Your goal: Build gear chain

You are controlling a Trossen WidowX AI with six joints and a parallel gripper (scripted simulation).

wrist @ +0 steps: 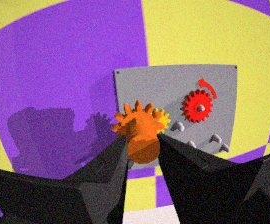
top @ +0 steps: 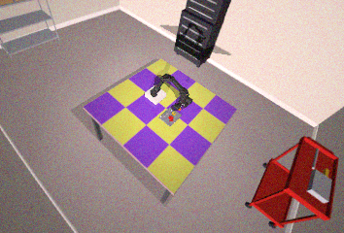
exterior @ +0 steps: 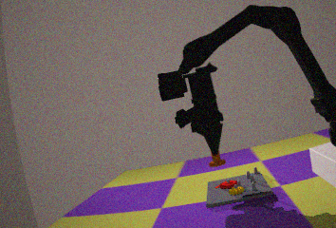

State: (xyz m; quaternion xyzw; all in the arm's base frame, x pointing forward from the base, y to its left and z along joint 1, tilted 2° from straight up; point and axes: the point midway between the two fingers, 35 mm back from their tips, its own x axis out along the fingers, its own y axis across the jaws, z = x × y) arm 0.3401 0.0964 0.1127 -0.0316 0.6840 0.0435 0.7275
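My gripper [wrist: 141,141] [exterior: 215,154] is shut on the orange gear [wrist: 137,120] [exterior: 217,162], holding it by its upright handle above the table. In the wrist view the gear overlaps the left part of the grey board [wrist: 145,80] [exterior: 215,199] [top: 165,121] and partly hides the yellow gear [wrist: 163,119] [exterior: 236,191]. The red gear [wrist: 197,112] [exterior: 227,184] [top: 171,118] sits on the board's right part, with the curved red arrow [wrist: 210,88] beside it. Bare grey pegs show near the gears, among them one peg [wrist: 178,126] between yellow and red and another peg [wrist: 215,138] nearer the fingers.
The table has purple and yellow squares. A white block [top: 154,96] [exterior: 327,165] stands by the arm's base. The arm's shadow falls left of the board in the wrist view. A black cabinet [top: 201,20], a red cart [top: 277,176] and shelves [top: 24,20] stand away from the table.
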